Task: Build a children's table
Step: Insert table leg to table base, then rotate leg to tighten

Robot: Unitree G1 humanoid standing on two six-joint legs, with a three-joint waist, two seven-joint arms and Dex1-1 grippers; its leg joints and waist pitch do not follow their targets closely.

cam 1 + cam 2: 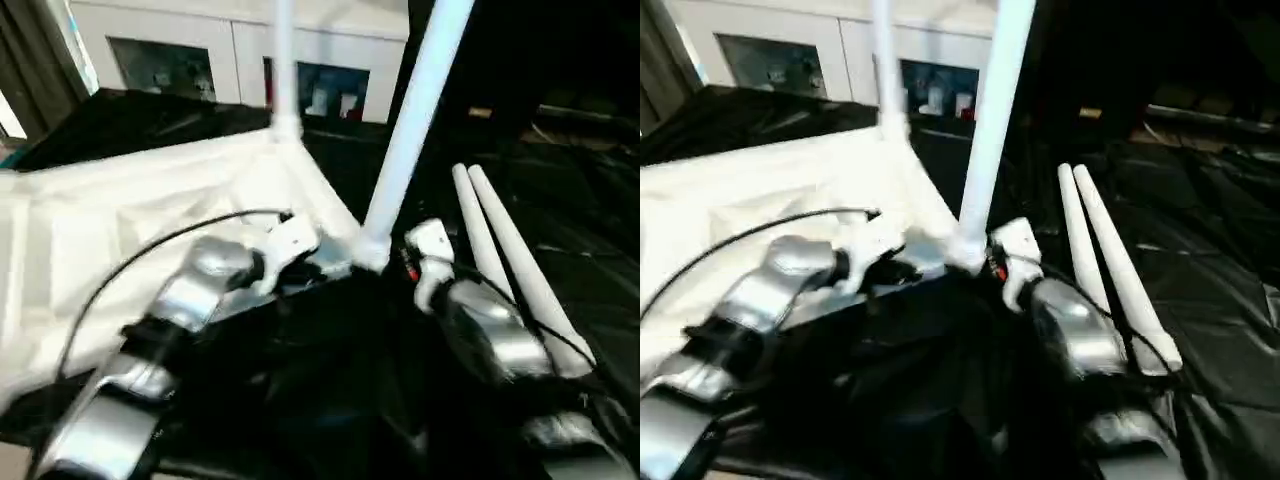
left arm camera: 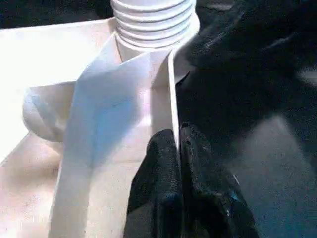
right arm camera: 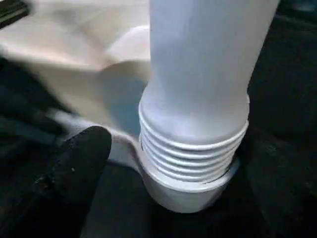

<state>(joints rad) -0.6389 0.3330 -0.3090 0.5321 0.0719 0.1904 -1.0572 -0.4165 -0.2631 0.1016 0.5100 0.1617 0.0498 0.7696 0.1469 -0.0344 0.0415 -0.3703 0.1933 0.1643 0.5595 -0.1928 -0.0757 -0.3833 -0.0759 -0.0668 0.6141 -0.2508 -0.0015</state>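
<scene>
The white table top (image 1: 120,220) lies upside down on the left, ribbed side up. A white leg (image 1: 283,60) rises from its far corner socket. Another leg (image 1: 420,110) stands in the near corner socket (image 3: 188,191), with thread ridges (image 3: 193,148) showing above the collar. Two loose legs (image 1: 510,265) lie side by side on the black cloth to the right. My left gripper (image 2: 178,158) is shut on the top's thin rim wall (image 2: 172,94) near that corner. My right gripper (image 3: 173,163) is open around the leg's threaded base, one black finger (image 3: 74,173) standing apart from it.
Black cloth (image 1: 560,190) covers the work surface around the top. A white cabinet with glass doors (image 1: 170,60) stands behind. A black cable (image 1: 150,245) loops over my left forearm.
</scene>
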